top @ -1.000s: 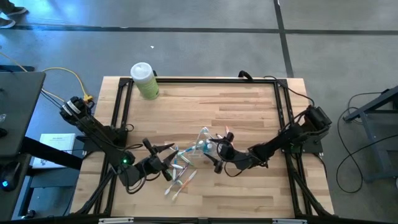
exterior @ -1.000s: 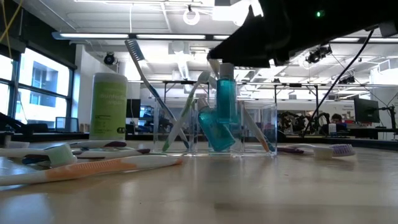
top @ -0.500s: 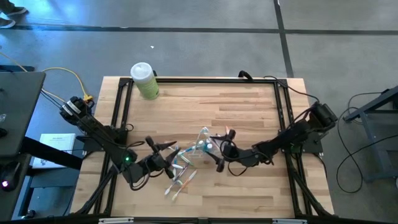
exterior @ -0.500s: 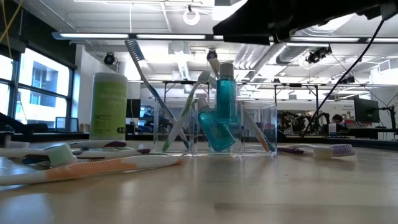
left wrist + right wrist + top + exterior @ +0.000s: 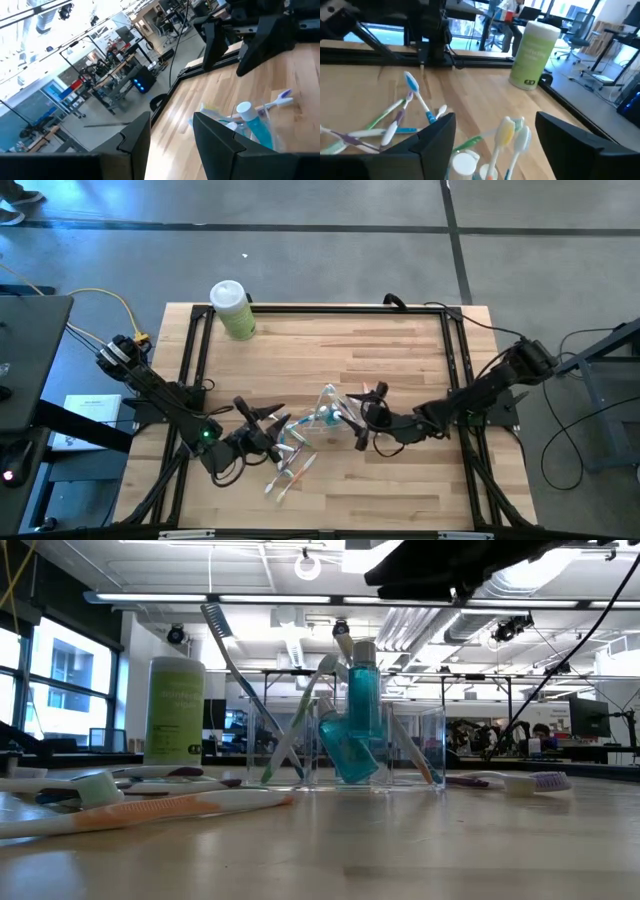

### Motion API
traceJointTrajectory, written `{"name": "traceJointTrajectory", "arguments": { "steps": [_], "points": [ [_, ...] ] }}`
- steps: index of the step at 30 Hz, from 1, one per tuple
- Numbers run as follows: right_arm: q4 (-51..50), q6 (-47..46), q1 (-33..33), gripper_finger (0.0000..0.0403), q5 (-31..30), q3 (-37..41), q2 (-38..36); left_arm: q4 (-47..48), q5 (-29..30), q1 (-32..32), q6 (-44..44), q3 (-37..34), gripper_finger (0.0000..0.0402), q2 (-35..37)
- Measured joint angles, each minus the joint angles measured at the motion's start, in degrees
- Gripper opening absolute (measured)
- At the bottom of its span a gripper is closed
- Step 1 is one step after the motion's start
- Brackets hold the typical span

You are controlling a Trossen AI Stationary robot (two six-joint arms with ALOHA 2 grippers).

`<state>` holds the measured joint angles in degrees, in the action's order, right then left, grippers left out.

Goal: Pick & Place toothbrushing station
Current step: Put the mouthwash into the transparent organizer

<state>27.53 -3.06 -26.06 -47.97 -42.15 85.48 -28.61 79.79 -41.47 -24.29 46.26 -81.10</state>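
Two arms flank the toothbrushing station, and you have nothing in either of them. Your left gripper (image 5: 268, 418) sits at about 8 o'clock on the bench (image 5: 400, 350), fingers apart, just beside the loose toothbrushes (image 5: 285, 470); its wrist view shows the two dark fingers (image 5: 220, 140) spread with bare wood between them. Your right gripper (image 5: 365, 412) sits toward 3 o'clock, just to the 3 o'clock side of the clear cup (image 5: 325, 418), also spread and empty. In its wrist view the fingers (image 5: 432, 137) stand wide, with brush heads (image 5: 512, 132) and a white tube cap (image 5: 464, 162) showing between them.

You can see the cup (image 5: 345, 745) low and centre on the bench, standing upright. It holds teal tubes (image 5: 355, 730) with white caps and several toothbrushes leaning out at angles. How many tubes are inside cannot be told for sure from these views.

More toothbrushes lie flat on the bench at the cup's 7 o'clock side, partly crossing each other. One more lies well off at the low view's right edge (image 5: 525, 780).

Look to 11 o'clock, near the far corner, for the pale-green bottle (image 5: 232, 310), upright, white cap on, well apart from the station.
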Motion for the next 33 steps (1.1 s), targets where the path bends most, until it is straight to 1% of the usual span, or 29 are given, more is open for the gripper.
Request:
{"name": "traceJointTrajectory", "arguments": {
  "steps": [3, 6, 9, 14, 15, 19, 24, 33],
  "points": [
    [0.1, 0.1, 1.0, 0.0234, 5.4, 0.0, 0.7, 1.7, 0.0, 1.1, 1.7, 0.0, 0.0143, 0.0],
    [0.0, 0.1, 1.4, 0.0192, 9.8, 0.0, 0.8, 3.1, -0.1, 2.1, 4.4, 0.0, 0.0143, 0.0],
    [0.0, 0.3, 1.5, 0.0135, 10.6, 0.0, 0.8, 4.5, -0.5, 2.5, 6.6, 0.0, 0.0143, 0.0],
    [0.5, 0.3, 1.5, 0.0024, 10.5, 0.0, 0.8, 5.6, -0.5, 2.0, 9.2, 0.0, 0.0143, 0.0],
    [0.6, 0.1, 1.5, 0.0014, 10.5, 0.0, 0.8, 5.6, -0.6, 1.6, 9.2, 0.0, 0.0143, 0.0],
    [1.7, -0.2, 1.0, 0.0003, 10.4, 0.0, 0.8, 6.1, -0.6, 0.6, 9.9, 0.0, 0.0143, 0.0],
    [3.0, -0.2, 0.1, 0.0003, 8.7, 0.0, 2.1, 6.7, -0.6, -0.6, 10.9, 0.0, 0.0143, 0.0],
    [13.4, 1.1, -0.2, 0.0002, 5.3, 0.0, 11.2, 8.3, -1.8, -1.9, 12.8, 0.0, 0.0143, 0.0]
  ]
}}
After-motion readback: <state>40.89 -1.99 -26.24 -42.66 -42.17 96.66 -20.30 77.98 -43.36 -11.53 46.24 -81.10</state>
